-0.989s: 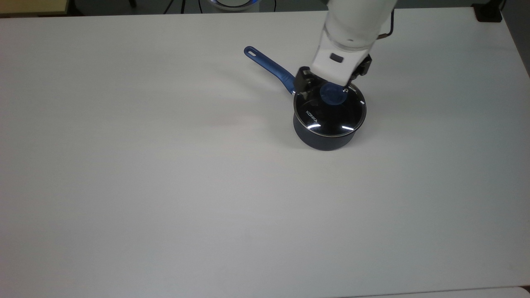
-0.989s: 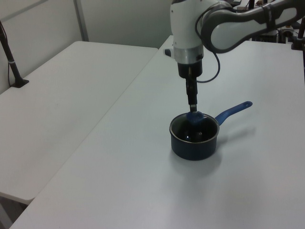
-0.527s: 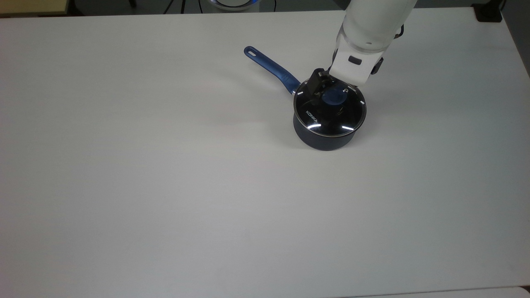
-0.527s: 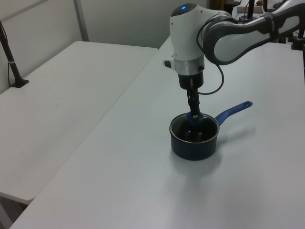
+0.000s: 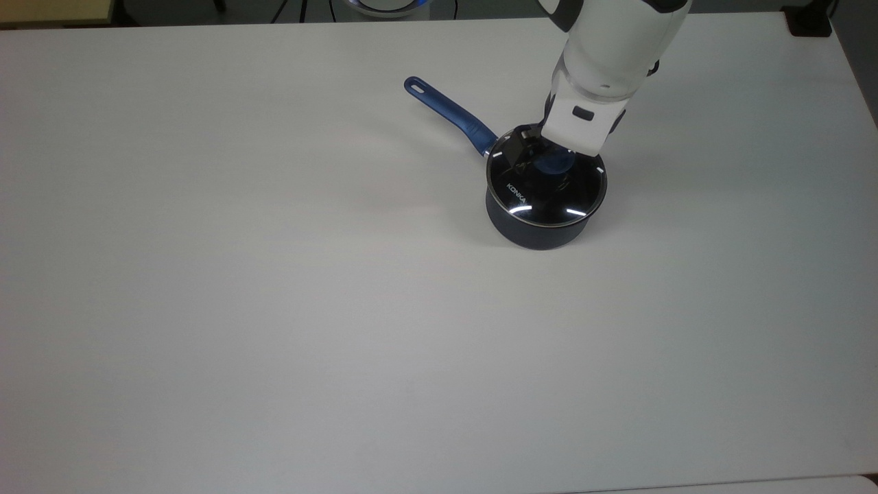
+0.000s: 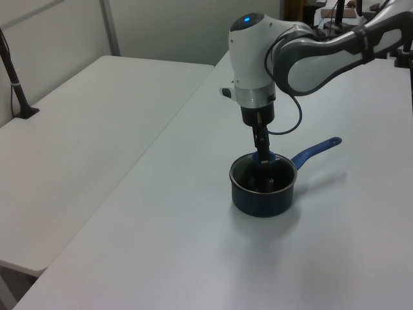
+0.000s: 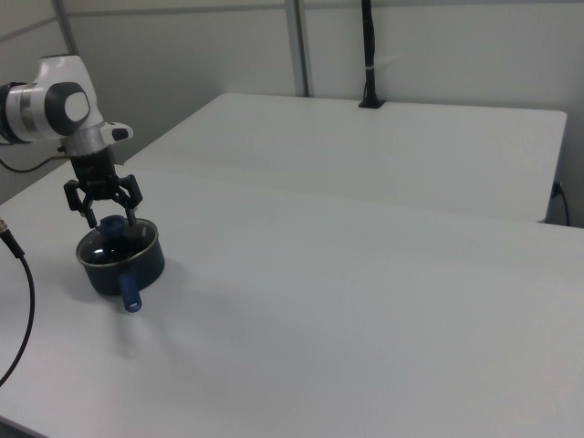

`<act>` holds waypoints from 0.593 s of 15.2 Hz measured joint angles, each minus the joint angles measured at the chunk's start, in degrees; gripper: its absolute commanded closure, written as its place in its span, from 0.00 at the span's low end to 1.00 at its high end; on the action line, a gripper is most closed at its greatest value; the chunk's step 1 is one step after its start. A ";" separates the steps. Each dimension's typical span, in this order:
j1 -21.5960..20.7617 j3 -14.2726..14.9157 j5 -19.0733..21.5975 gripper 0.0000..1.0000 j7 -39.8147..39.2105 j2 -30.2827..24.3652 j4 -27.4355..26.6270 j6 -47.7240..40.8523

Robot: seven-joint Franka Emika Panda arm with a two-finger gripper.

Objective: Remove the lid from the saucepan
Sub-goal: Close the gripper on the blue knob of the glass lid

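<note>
The dark saucepan stands on the white table, its blue handle pointing to the top view's upper left. The glass lid with white "KONKA" lettering rests on the pan. My gripper is low over the lid and open, with one black finger on each side of the blue knob. In the right view the gripper straddles the knob above the saucepan. In the left view the gripper reaches down onto the saucepan.
A second white table stands beside this one, with a black post clamped at its far edge. A black cable hangs at the right view's left. A dark object sits at the table's upper right corner in the top view.
The gripper has come down over the lid and shifted slightly, so its fingers now flank the knob. The lid and the saucepan have not moved.
</note>
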State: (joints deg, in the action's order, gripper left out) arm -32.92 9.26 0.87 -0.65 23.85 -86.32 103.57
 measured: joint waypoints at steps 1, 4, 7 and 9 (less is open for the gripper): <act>0.00 0.00 -0.01 0.18 -0.07 0.14 -0.22 0.49; 0.00 0.00 -0.48 0.29 -0.25 0.44 -0.80 1.16; -0.07 -0.03 -0.49 0.32 -0.67 0.45 -0.87 1.25; -0.10 -0.03 -0.49 0.33 -0.97 0.45 -0.88 1.25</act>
State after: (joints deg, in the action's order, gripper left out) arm -33.02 9.22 0.39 -1.62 24.30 -87.19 104.82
